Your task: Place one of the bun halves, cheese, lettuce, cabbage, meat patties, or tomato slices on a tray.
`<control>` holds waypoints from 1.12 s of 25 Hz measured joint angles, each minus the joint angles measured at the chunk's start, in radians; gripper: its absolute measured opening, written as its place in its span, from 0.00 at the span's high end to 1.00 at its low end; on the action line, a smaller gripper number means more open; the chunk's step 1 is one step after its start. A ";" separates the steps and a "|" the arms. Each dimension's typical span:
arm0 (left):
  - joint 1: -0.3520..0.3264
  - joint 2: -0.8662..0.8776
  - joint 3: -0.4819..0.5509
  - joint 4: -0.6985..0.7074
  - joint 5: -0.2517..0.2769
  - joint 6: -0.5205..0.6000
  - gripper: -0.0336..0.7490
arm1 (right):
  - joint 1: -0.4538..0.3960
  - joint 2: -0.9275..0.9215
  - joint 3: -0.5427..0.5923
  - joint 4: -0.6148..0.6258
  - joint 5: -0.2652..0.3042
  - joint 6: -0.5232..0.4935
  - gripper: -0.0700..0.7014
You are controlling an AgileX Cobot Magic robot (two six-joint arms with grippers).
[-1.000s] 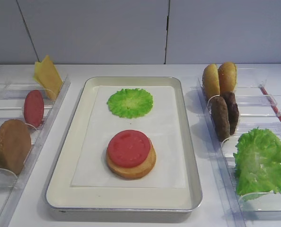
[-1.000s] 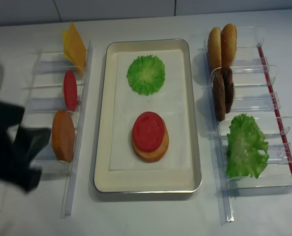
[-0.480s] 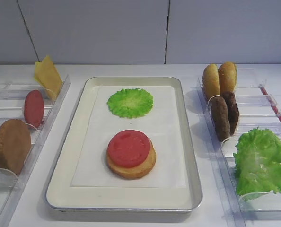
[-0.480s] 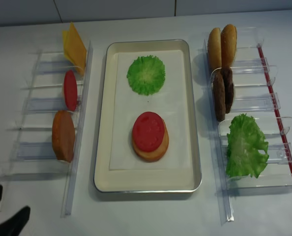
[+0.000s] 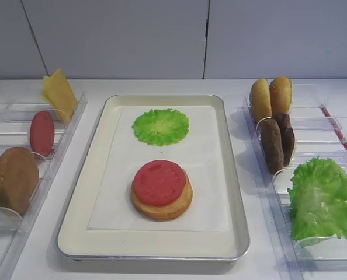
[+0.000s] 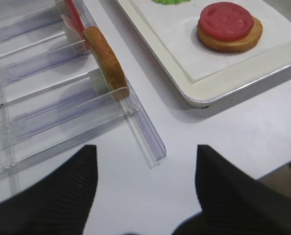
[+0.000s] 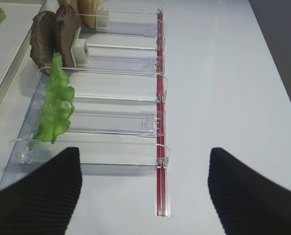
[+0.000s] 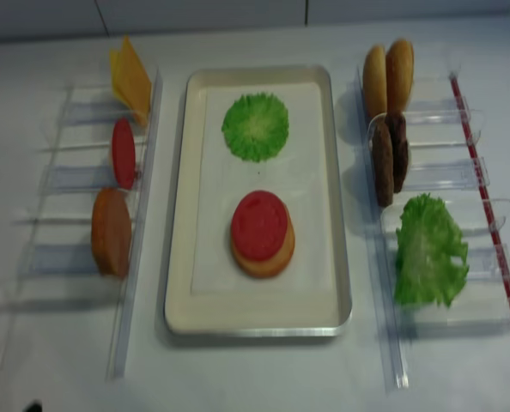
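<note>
With a tomato slice (image 5: 159,182) already on the bun half (image 5: 162,204) in the tray (image 5: 232,192), both spread, empty grippers — left gripper (image 6: 143,188), right gripper (image 7: 143,186) — should pick squarely from a rack.

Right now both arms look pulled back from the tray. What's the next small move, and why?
Probably send the right end effector, jaws open and empty, toward the meat patties standing in the right rack. The tray holds a bun half topped with a tomato slice, plus a flat green leaf disc lying apart; a patty seems a sensible next layer.
</note>
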 joint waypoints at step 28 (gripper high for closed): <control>0.226 0.000 0.000 0.006 0.000 -0.022 0.42 | 0.000 -0.002 0.000 0.000 0.000 -0.008 0.20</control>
